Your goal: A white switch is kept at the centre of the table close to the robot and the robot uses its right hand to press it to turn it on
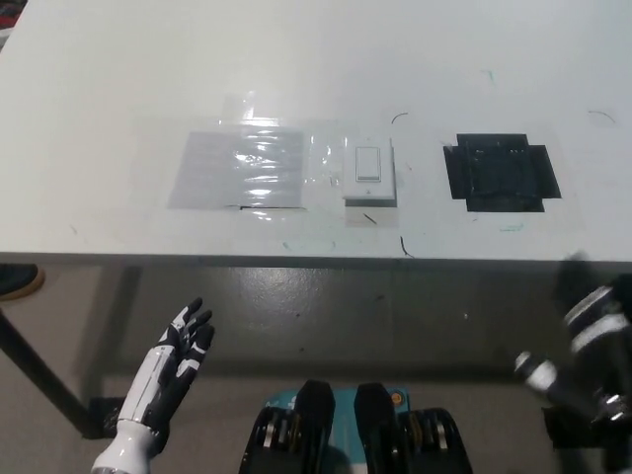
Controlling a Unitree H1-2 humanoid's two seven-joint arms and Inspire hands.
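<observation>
A white switch (368,173) with a rocker in its middle lies flat on the white table (296,69), near the front edge and close to the centre. My black right hand (590,346) is blurred at the lower right, below the table's edge and well away from the switch; its fingers cannot be made out. My white left hand (186,344) rests at the lower left, below the table's edge, with its fingers spread and nothing in it.
A patch of clear shiny tape (242,166) lies left of the switch. A black taped square (502,172) sits to its right. The table's front edge (296,259) runs across the picture, with grey floor below it.
</observation>
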